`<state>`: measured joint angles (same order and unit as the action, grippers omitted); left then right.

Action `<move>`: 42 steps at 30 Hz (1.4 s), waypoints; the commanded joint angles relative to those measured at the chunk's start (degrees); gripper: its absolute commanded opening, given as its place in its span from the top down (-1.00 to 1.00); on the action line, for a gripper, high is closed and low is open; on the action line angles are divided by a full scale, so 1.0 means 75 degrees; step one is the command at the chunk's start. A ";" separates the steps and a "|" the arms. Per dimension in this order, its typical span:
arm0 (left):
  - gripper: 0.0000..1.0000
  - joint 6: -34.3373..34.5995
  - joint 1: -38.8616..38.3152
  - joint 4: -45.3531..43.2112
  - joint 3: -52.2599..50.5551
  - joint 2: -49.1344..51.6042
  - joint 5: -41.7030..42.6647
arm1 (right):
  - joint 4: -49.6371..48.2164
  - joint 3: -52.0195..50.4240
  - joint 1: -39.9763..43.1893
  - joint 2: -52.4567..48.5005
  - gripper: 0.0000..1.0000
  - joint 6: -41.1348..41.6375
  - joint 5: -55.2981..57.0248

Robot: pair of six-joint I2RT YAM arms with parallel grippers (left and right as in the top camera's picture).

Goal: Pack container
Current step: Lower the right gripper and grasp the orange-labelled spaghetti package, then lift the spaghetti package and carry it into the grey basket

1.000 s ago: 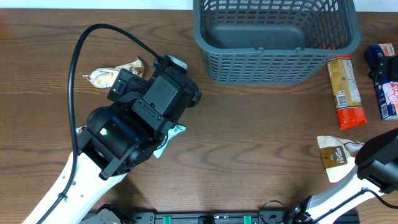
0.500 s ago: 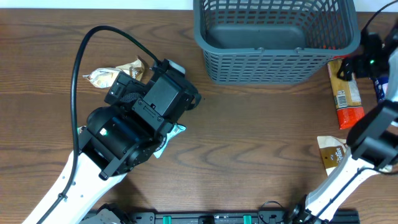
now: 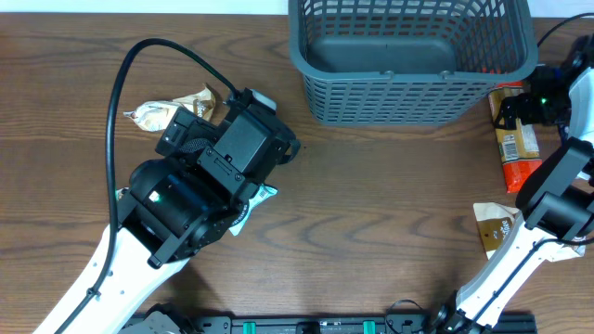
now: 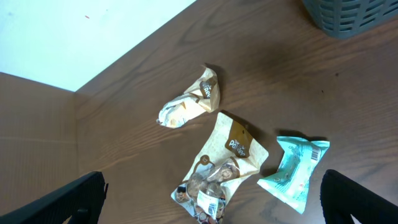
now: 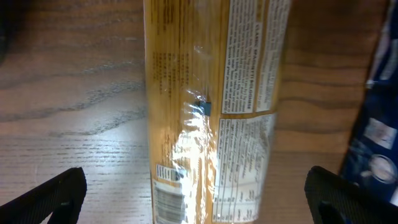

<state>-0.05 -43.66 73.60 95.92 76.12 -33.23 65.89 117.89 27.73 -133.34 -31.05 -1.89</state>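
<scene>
Basket (image 3: 399, 97) sits upright at the far edge of the table (image 3: 390, 204), centre-right, with its solid floor in plain sight. Left gripper (image 4: 217, 193): jaws spread as wide as they go, nothing in them. It hangs over three packets on the table's left side: a crumpled cream wrapper (image 4: 186, 106), a tan pouch (image 4: 227, 162) just beside it, and a teal packet (image 4: 292, 171) just beside the pouch. In the wrist view the pouch lies between the two fingertips; I can't tell how high above it they are. From overhead the left arm covers the pouch, so I only see the wrapper and a corner of the teal packet. Right gripper (image 5: 199, 193): jaws also fully apart, gripping nothing, over a long yellow packet (image 5: 211, 93) that lies just right of the basket. Can't tell if the fingers touch it. A blue packet (image 5: 376, 124) lies just beside the yellow one. A second tan pouch (image 3: 497, 232) lies nearer the robot base, well apart from the basket, partly under the right arm.
</scene>
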 commanded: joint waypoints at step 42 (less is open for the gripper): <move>-0.97 -0.0044 0.0032 0.0108 0.0026 -0.0070 -0.0117 | -0.0609 -0.0283 0.0259 -0.0871 0.97 0.1297 -0.0612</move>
<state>-0.05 -43.66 74.19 95.92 76.12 -33.26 60.97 115.44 29.80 -137.10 -24.93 -3.70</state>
